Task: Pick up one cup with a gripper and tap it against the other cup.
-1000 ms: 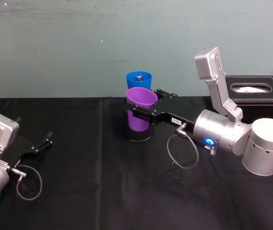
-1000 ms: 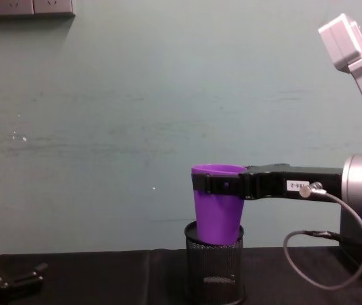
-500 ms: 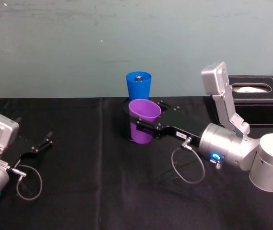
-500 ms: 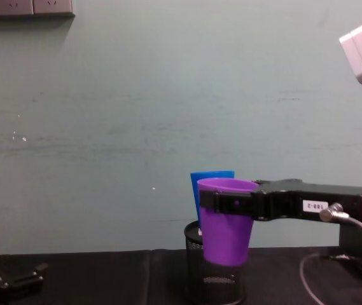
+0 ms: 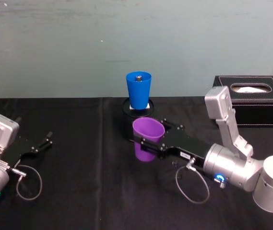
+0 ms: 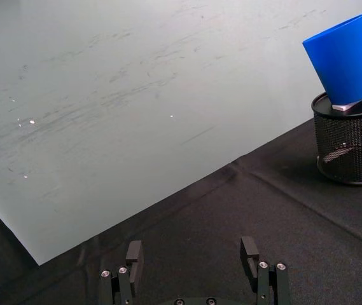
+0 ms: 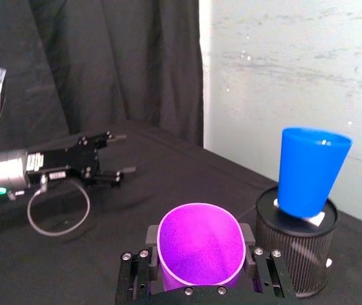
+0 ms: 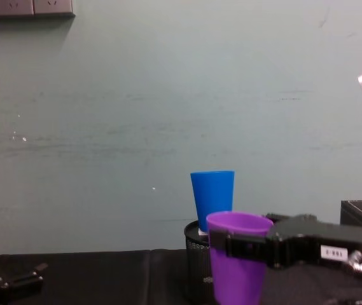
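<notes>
Right gripper [image 5: 148,142] clamps its two black fingers on either side of the purple cup [image 5: 148,139], just under the rim, holding it upright above the black cloth-covered table [image 5: 78,191]. We see the blue cup [image 5: 138,89] seated on top of a black mesh pen holder [image 7: 293,254] farther back, near the wall, well apart from the purple one.

We judge the tap is over: the purple cup was up against the blue cup earlier and is now being drawn away and lowered toward the table. The blue cup looks only loosely perched and slightly tilted, so a hard knock could tip it off.

Both cups are smooth plastic tumblers, tapered and wider at the rim; the taper means a loose grip could let the purple cup slide down. A small metal-looking piece lies inside the blue cup.

Left gripper [image 6: 193,273] rests parked at the table's left, fingers spread and holding nothing.
</notes>
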`<state>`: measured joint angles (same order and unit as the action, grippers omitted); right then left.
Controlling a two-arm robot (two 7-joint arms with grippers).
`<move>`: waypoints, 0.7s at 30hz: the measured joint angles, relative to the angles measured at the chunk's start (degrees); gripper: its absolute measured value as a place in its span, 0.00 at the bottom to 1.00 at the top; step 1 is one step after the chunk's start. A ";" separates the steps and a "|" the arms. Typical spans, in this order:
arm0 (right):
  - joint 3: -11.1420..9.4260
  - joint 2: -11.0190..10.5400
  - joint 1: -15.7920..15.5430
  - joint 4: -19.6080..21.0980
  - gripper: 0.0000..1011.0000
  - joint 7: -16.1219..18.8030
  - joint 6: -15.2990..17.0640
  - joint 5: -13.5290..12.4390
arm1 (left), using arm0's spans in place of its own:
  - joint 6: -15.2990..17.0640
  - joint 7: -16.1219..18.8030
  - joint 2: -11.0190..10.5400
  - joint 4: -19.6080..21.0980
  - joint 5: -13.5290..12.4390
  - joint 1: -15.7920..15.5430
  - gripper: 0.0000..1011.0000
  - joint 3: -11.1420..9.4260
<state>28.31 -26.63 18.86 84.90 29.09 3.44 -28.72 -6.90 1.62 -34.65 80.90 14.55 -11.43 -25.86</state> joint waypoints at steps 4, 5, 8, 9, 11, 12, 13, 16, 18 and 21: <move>0.20 0.06 -1.00 -0.61 0.73 0.26 -1.48 0.93 | 0.00 0.00 0.00 0.00 0.00 0.00 0.99 0.00; 0.24 0.09 -1.18 -0.72 0.73 0.27 -1.75 1.17 | 0.00 0.00 0.00 0.00 0.00 0.00 0.99 0.00; 0.31 0.22 -1.90 -1.05 0.73 0.27 -2.75 2.05 | 0.00 0.00 0.00 0.00 0.00 0.00 0.99 0.00; 0.31 0.26 -2.25 -1.16 0.72 0.27 -3.21 2.44 | 0.00 0.00 0.00 0.00 0.00 0.00 0.99 0.00; 0.29 0.32 -2.60 -1.28 0.73 0.26 -3.69 2.80 | 0.00 0.00 0.00 0.00 0.00 0.00 0.99 0.00; 0.24 0.37 -2.79 -1.35 0.73 0.26 -3.96 3.00 | 0.00 0.00 0.00 0.00 0.00 0.00 0.99 0.00; 0.14 0.45 -3.10 -1.47 0.73 0.26 -4.33 3.24 | 0.00 0.00 0.00 0.00 0.00 0.00 0.99 0.00; -0.17 0.66 -3.70 -1.87 0.73 0.30 -5.02 3.66 | 0.00 0.00 0.00 0.00 0.00 0.00 0.99 0.00; -0.45 0.87 -4.03 -2.20 0.72 0.31 -5.45 3.93 | 0.00 0.00 0.00 0.00 0.00 0.00 0.99 0.00; -0.79 1.14 -4.37 -2.49 0.73 0.31 -5.92 4.26 | 0.00 0.00 0.00 0.00 0.00 0.00 0.99 0.00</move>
<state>27.53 -25.48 14.50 82.40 29.40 -2.48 -24.46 -6.91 1.62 -34.65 80.90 14.54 -11.43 -25.86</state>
